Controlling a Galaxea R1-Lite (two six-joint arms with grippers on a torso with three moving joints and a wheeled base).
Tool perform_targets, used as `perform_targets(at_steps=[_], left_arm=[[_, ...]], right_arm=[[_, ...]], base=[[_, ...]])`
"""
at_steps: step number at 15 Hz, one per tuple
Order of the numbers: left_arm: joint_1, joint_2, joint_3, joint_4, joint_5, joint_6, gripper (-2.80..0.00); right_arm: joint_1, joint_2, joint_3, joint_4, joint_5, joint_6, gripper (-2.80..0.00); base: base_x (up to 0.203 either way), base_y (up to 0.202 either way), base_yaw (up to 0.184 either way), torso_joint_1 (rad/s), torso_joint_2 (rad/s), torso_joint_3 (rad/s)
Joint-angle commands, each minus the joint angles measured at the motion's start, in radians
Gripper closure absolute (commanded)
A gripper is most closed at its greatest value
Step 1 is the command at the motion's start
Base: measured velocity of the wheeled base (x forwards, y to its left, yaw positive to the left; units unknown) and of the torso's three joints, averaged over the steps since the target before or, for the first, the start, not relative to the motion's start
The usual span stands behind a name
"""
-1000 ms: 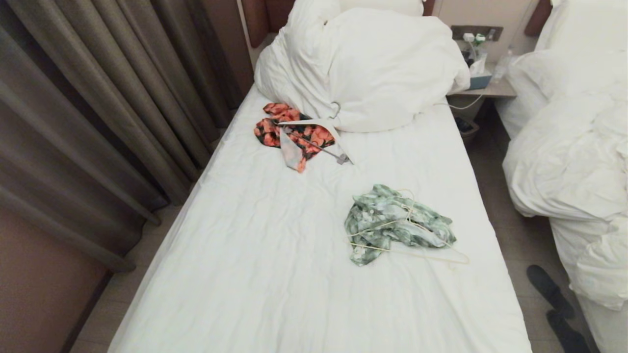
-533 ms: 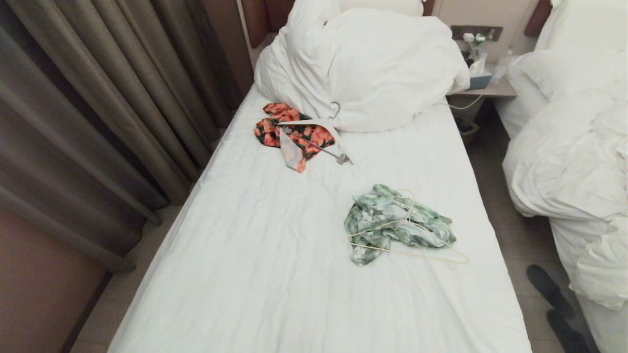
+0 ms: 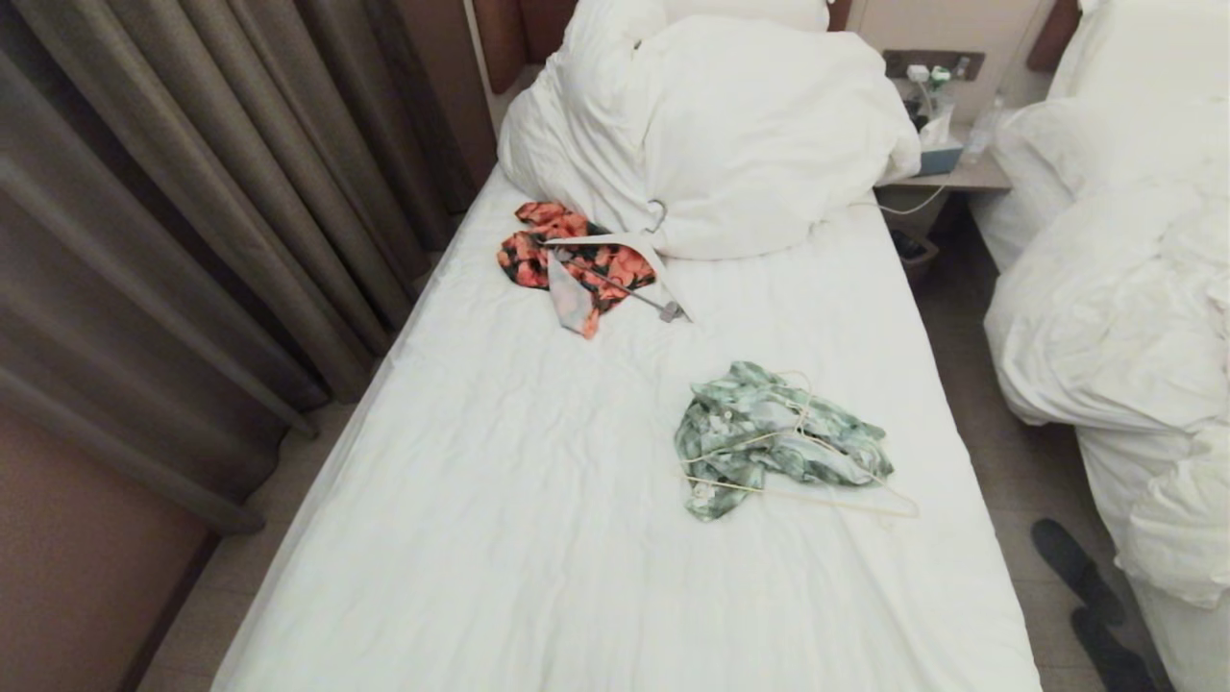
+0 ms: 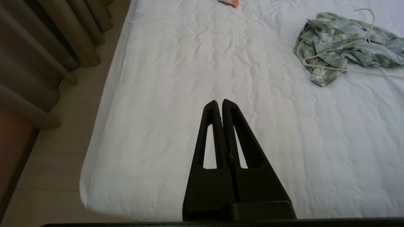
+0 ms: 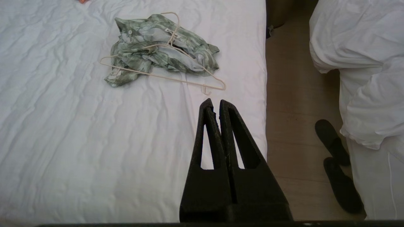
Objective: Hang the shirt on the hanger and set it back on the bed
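While both grippers' jaws stay closed and empty, the hanger (image 3: 807,490) lies across the crumpled shirt (image 3: 769,437).

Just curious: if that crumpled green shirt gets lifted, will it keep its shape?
Probably not. The shirt lies in soft folds, so it should droop. It looks thin, likely light. The hanger lies across it and may drag along.

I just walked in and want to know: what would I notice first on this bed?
Probably the crumpled green-and-white shirt lying right of the middle of the white bed, with a thin cream hanger lying partly across it. Farther up, by the heaped white pillows, a bright orange-red floral garment lies under a thicker white hanger.
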Motion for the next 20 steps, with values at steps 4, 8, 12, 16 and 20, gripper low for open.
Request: perform_targets(at_steps=[4, 8, 12, 16, 20], left_arm=[[-0.001, 0.004, 0.000, 0.001, 0.000, 0.000, 0.00], [0.000, 0.004, 0.000, 0.000, 0.000, -0.001, 0.00], [0.000, 0.004, 0.000, 0.000, 0.000, -0.001, 0.00], [0.000, 0.004, 0.000, 0.000, 0.000, -0.001, 0.00], [0.000, 0.004, 0.000, 0.000, 0.000, -0.001, 0.00]], right_arm=[[0.000, 0.003, 0.000, 0.000, 0.000, 0.001, 0.00], [0.000, 0.003, 0.000, 0.000, 0.000, 0.001, 0.00], [0.000, 0.003, 0.000, 0.000, -0.003, 0.021, 0.00], [0.000, 0.003, 0.000, -0.003, -0.003, 0.022, 0.00], [0.000, 0.003, 0.000, -0.003, -0.004, 0.024, 0.00]], base=[[0.000, 0.000, 0.000, 0.000, 0.00, 0.000], [0.000, 0.000, 0.000, 0.000, 0.00, 0.000], [0.000, 0.000, 0.000, 0.000, 0.00, 0.000], [0.000, 0.000, 0.000, 0.000, 0.00, 0.000], [0.000, 0.000, 0.000, 0.000, 0.00, 0.000]])
